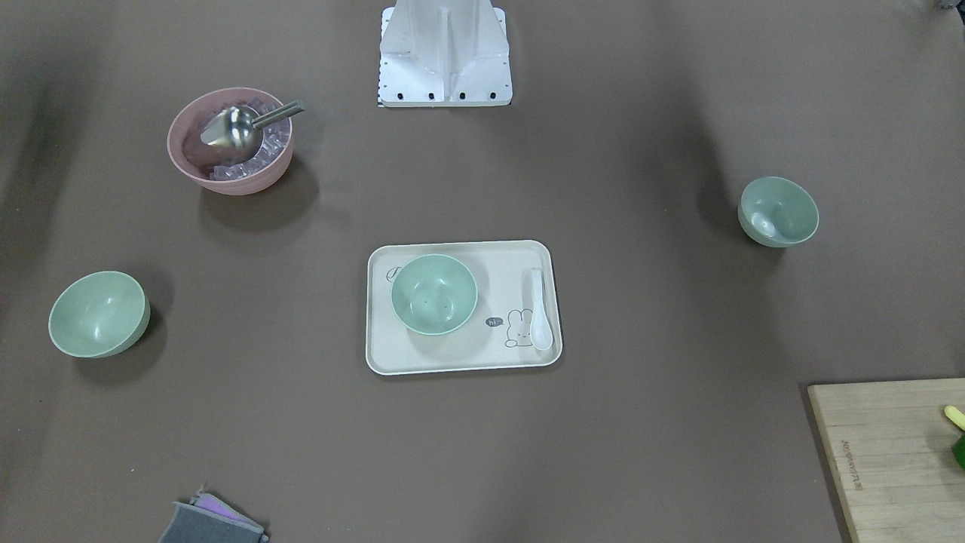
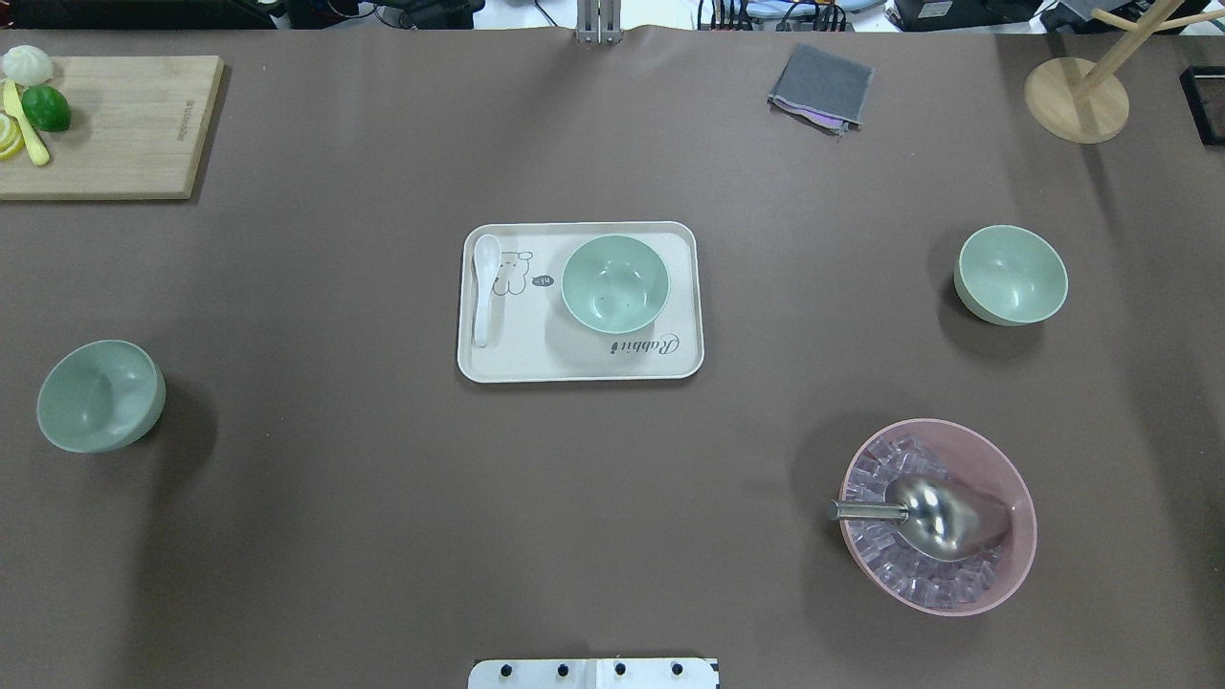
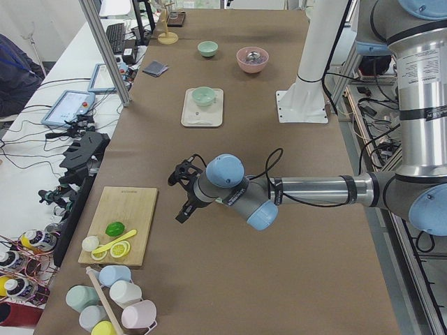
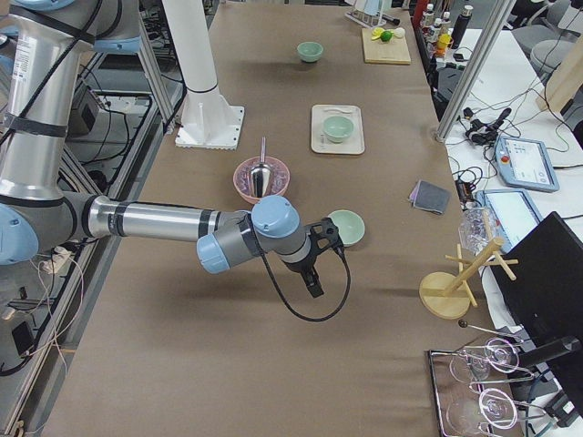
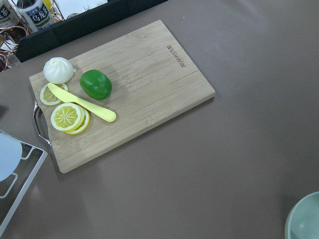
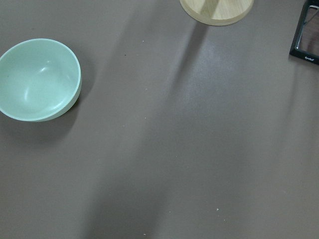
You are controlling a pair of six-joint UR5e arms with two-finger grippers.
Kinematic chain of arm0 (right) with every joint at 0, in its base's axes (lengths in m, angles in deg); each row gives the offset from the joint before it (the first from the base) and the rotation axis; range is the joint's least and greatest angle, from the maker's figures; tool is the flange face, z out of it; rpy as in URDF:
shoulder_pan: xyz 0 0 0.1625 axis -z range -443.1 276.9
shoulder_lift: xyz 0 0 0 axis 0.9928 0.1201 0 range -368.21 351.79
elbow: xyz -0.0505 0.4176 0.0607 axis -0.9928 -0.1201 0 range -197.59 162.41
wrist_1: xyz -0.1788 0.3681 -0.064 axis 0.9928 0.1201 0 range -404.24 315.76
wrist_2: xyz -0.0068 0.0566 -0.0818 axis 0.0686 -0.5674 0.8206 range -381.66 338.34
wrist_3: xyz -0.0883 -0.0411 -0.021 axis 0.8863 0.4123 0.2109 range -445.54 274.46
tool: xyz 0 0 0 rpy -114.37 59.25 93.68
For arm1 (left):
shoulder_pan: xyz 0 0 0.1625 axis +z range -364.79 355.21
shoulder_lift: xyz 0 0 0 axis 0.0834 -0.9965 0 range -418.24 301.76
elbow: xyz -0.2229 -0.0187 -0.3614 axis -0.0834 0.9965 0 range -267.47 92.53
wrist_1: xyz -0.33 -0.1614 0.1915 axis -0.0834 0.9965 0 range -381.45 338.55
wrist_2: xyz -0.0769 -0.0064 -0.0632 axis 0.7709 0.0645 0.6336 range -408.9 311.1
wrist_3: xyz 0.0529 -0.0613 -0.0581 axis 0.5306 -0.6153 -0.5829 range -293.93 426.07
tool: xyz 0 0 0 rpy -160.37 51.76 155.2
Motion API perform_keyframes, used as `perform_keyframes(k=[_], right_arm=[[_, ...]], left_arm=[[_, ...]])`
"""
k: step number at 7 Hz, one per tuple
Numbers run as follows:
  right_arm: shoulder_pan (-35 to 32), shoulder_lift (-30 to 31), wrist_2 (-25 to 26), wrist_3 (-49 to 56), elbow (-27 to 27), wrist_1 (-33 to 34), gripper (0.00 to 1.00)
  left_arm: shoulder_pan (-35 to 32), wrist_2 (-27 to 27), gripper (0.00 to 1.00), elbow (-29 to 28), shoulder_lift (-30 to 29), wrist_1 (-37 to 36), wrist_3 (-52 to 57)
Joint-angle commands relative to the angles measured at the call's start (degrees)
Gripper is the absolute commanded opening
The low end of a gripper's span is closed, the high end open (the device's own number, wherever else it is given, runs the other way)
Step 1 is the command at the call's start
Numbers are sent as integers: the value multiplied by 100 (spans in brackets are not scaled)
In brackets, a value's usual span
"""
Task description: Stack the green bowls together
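Three pale green bowls stand upright and apart. One point(image 2: 614, 283) sits on a cream tray point(image 2: 670, 366) at mid-table. One point(image 2: 100, 395) stands on the left of the table, and its rim shows in the left wrist view point(image 5: 305, 220). One point(image 2: 1011, 275) stands on the right and also shows in the right wrist view point(image 6: 37, 79). My left gripper point(image 3: 181, 195) shows only in the exterior left view, above the table near the cutting board. My right gripper point(image 4: 318, 262) shows only in the exterior right view, beside the near bowl point(image 4: 346, 228). Both grippers are open.
A pink bowl point(image 2: 938, 517) holds ice cubes and a metal scoop. A white spoon point(image 2: 485, 287) lies on the tray. A cutting board point(image 2: 115, 124) with lime and lemon slices is at the far left, a grey cloth point(image 2: 821, 86) and a wooden stand point(image 2: 1077, 100) at the far right.
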Motion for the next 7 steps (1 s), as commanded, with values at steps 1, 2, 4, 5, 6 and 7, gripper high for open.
perform_keyframes(k=[1, 2, 4, 5, 6, 7], right_arm=[[173, -5, 9, -417, 0, -20, 100], [357, -13, 53, -932, 35, -29, 100], [848, -13, 394, -1899, 61, -46, 100], [981, -13, 588, -1948, 35, -186, 100], [991, -13, 572, -1948, 35, -196, 100], [991, -5, 572, -1948, 35, -196, 100]], left_arm=[[771, -44, 100, -56, -199, -304, -1116], [1131, -70, 100, 5, -200, -220, -2117], [1948, -368, 98, 50, -104, -228, -3089], [2283, -674, 98, 59, 105, -211, -3155], [2460, -842, 96, 50, 168, -176, -3147], [2627, -922, 86, 41, 169, -175, -3103]])
